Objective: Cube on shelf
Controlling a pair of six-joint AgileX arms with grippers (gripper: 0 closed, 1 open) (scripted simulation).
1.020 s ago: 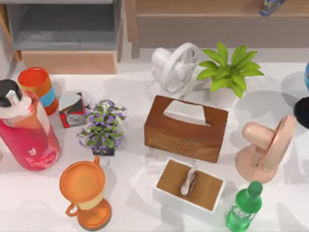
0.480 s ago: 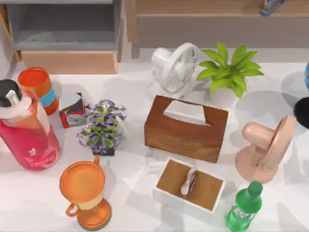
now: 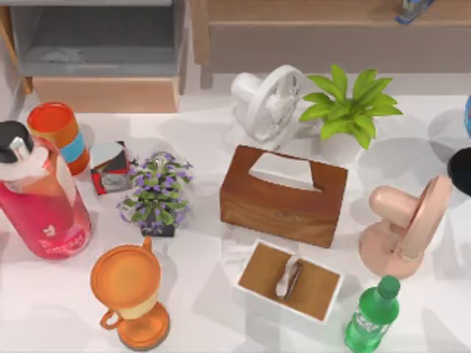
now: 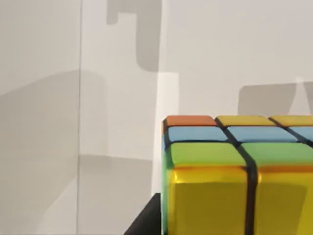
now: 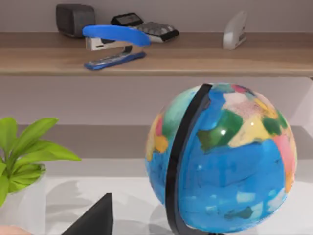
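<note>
Top view:
- The shelf [image 3: 294,11] runs along the upper right of the frame, with a blue stapler [image 3: 412,10] on it at the far upper right.
- A boxy compartment [image 3: 103,92] sits at the upper left.
- The table [image 3: 206,309] holds a white fan [image 3: 268,103] at upper centre, a plant [image 3: 352,109] just right of it, a wooden box [image 3: 283,197] at centre and a red-black-silver cube [image 3: 110,168] at middle left.

Left wrist view:
- The cube [image 4: 239,181] is close to the camera against a pale, shadowed surface. Orange, yellow, blue and green tiles are visible.
- A dark wedge [image 4: 144,221] lies just beside it.
- Left gripper: open or closed cannot be told.

Right wrist view:
- A globe [image 5: 225,156] stands in front of the shelf [image 5: 205,61]. The stapler [image 5: 115,41] and a calculator [image 5: 146,27] lie on the plank.
- Right gripper: state cannot be told.
</note>
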